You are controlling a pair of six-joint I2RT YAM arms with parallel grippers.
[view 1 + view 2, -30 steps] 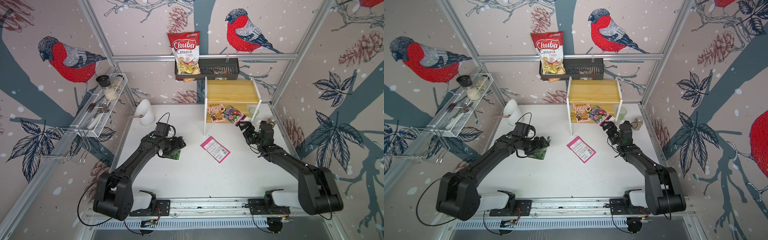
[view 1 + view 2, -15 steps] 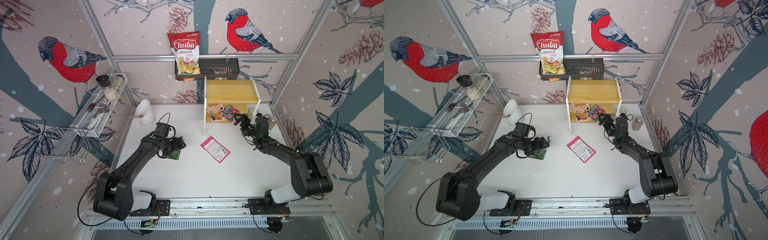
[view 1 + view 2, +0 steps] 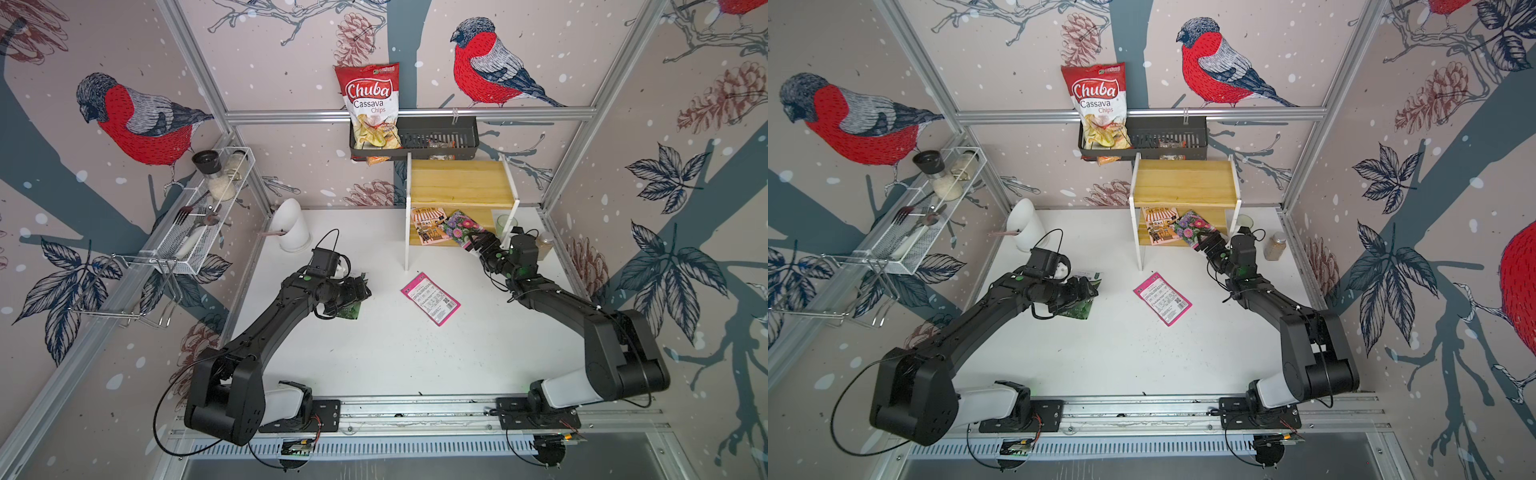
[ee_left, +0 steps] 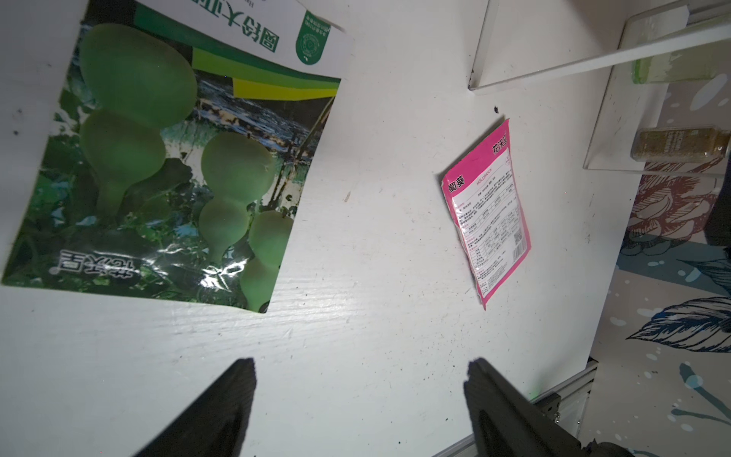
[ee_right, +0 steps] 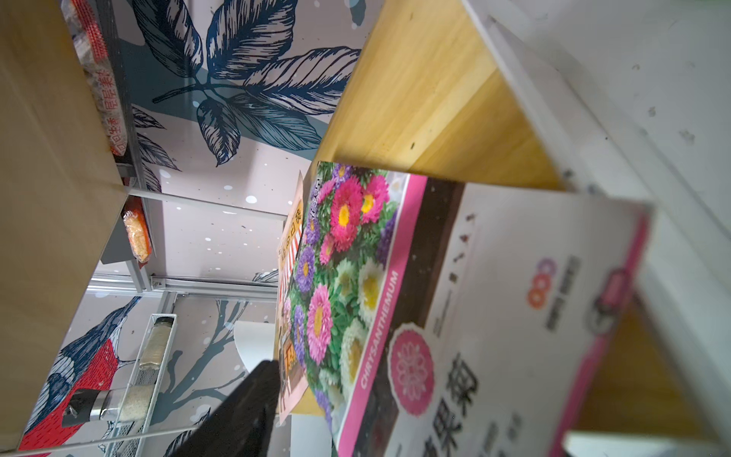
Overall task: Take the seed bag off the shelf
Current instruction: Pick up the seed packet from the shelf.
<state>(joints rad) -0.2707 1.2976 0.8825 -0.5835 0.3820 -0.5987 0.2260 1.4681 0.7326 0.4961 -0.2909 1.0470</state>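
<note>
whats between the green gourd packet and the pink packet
Only bare white tabletop between green gourd seed packet and pink labelled packet; left wrist view shows it.

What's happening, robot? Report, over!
Left gripper open, empty. Right gripper at corner of flower seed bag, lower shelf board; grip unclear. Orange packet beside it, not blocking.
</note>
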